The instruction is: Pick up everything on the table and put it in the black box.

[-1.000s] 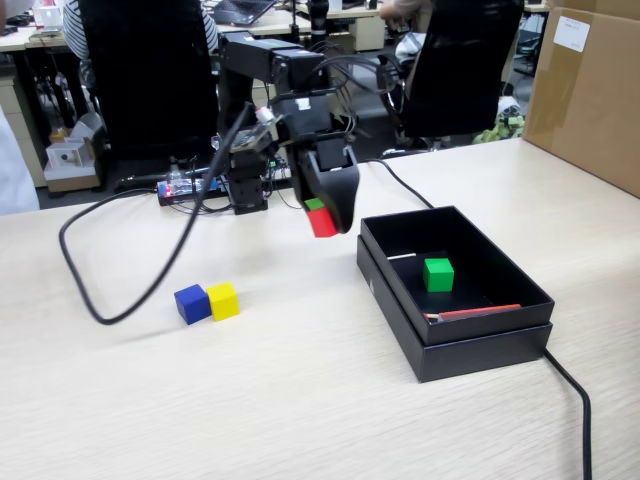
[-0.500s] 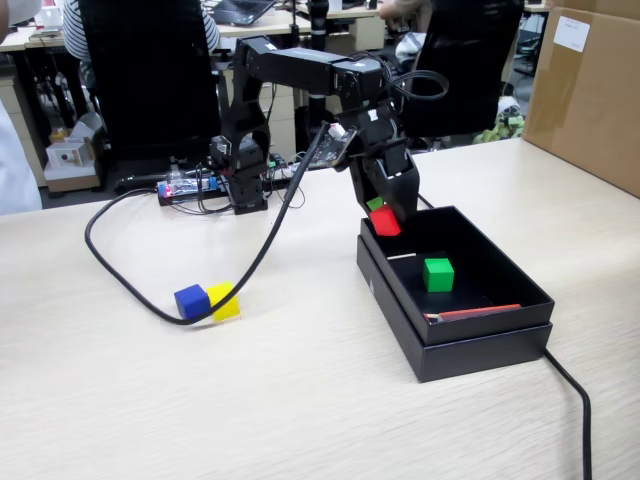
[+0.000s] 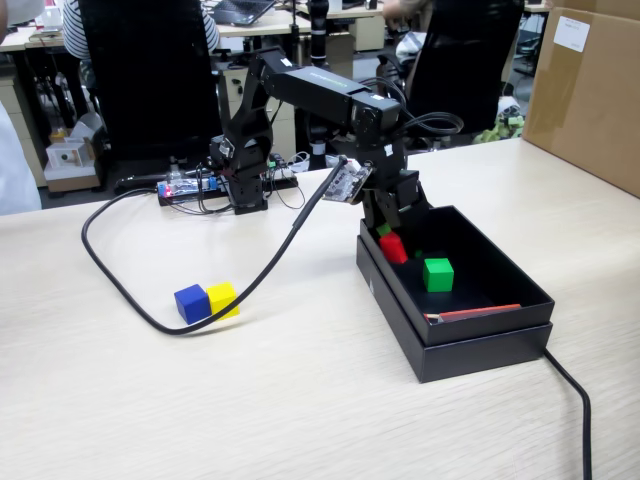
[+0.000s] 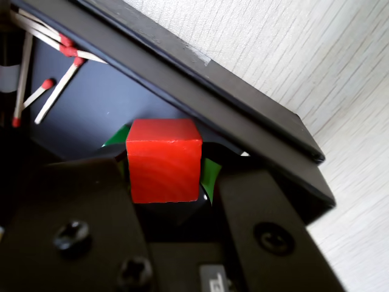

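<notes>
Red cube (image 4: 163, 159): light, rigid, smooth-faced; gripper (image 4: 165, 182) clamps opposite flat faces, over black box (image 3: 500, 335).

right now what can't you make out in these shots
- Red cube: its underside and any gap to the box floor; wrist view is too close, and in the fixed view the gripper covers part of it.
- Green cube: out of frame in the wrist view.
- Blue cube and yellow cube: touching or not, too small to tell; the cable crosses the yellow one.
</notes>
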Available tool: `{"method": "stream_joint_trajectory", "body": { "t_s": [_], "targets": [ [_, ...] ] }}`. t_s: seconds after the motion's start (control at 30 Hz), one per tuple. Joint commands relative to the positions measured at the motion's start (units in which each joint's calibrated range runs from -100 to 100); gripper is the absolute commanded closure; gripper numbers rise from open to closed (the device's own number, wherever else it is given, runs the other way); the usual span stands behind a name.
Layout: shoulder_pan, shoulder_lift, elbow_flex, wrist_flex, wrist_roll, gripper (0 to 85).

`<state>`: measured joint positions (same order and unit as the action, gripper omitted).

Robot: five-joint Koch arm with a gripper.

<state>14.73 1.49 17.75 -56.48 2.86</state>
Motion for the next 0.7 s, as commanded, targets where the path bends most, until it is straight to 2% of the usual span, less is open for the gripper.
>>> {"method": "stream_joint_trajectory", "body": {
  "t_s": [0.0,0.23,0.5,0.67],
  "targets": [
    [-0.2,0.4,2.3,-0.7,0.2,67.4],
    [-1.3,0.2,2.7,-0.8,0.1,46.2],
    [-4.1,-15.9,3.2,-0.5,0.0,44.8],
    [-7.8,-29.4,2.6,-0.4,-2.5,44.8]
  ]
}}
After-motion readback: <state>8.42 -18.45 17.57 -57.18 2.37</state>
